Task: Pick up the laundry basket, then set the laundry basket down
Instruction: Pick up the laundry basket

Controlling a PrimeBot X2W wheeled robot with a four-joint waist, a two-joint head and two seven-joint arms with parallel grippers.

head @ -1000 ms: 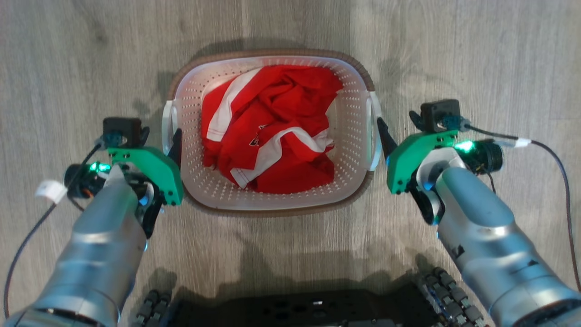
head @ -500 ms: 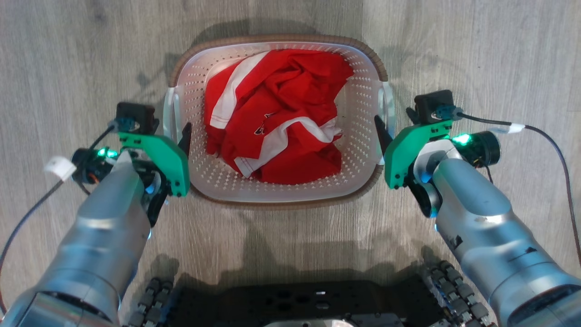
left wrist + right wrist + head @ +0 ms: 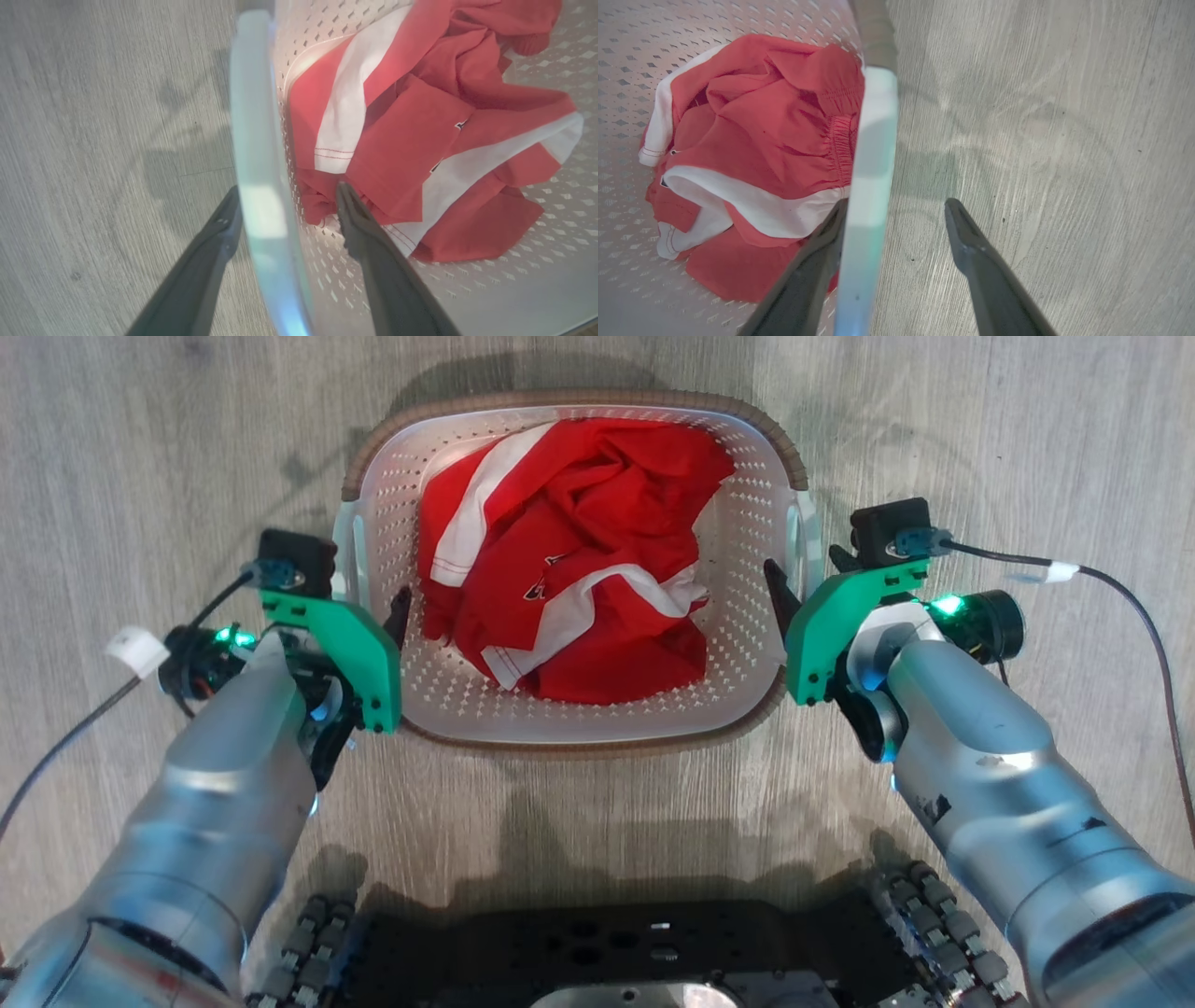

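1. As the head cam looks down, the laundry basket is in the middle, over the grey wood floor, just past the robot base. It rests on the floor.
2. Inside it: red & white clothes, all bunched up.
3. The left gripper is at the basket's left side w/ fingers spread. The left handle is btwn them. The outer finger touches the handle. The inner one is inside the basket by the clothes, w/ a gap to the handle.
4. The right gripper is at the right side, fingers spread too, w/ the right handle btwn them. The inner finger is against the handle. The outer one is off it, over the floor.
5. Neither handle is pinched.
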